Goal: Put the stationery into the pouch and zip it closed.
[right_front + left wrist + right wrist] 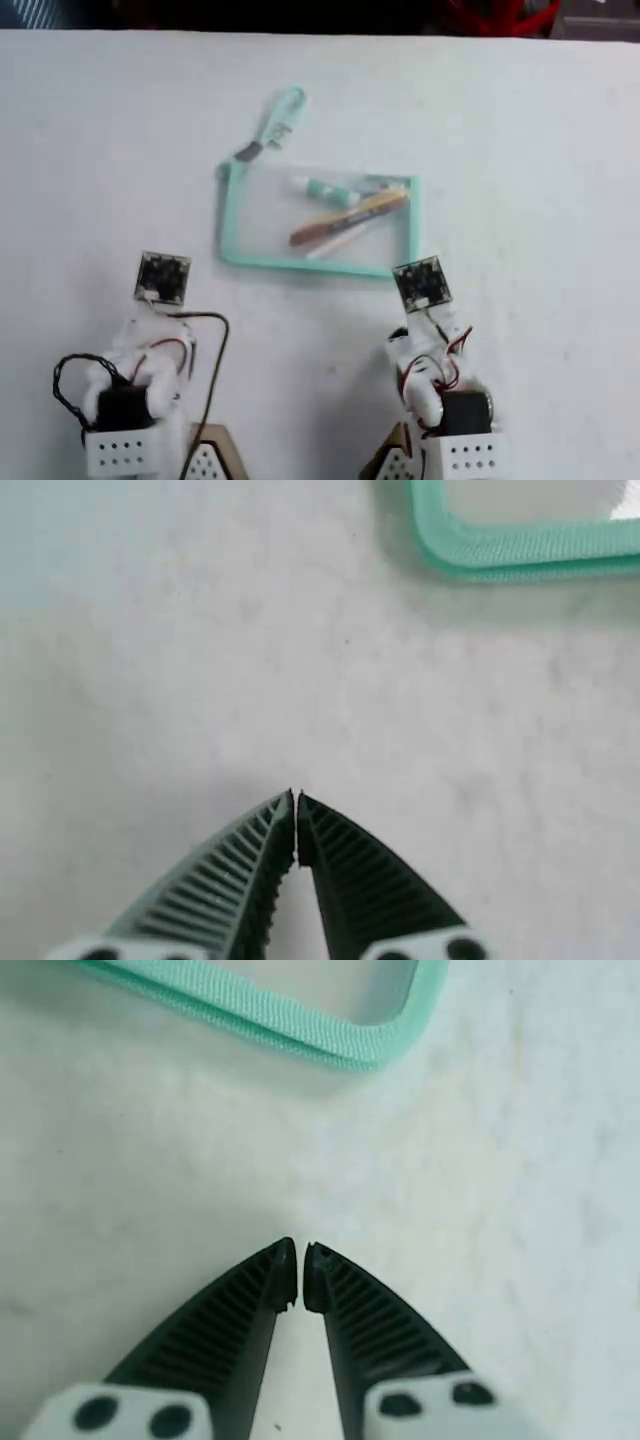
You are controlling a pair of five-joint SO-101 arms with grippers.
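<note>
A clear pouch with a mint-green border (232, 232) lies flat at the table's middle, its zipper pull strap (272, 122) trailing off the far left corner. Inside lie several stationery items: a teal-and-white pen (326, 190), a brown pencil (348, 218) and a white stick (336, 241). My left gripper (296, 802) is shut over bare table, short of the pouch's near left corner (470, 558). My right gripper (300, 1252) is shut and holds nothing, just short of the pouch's near right corner (385, 1045). Both arms stand at the table's near edge, the left (140, 370) and the right (435, 375).
The white table (540, 150) spreads wide on every side of the pouch. A dark cable (215, 370) loops beside the left arm's base. The room behind the far edge is dark.
</note>
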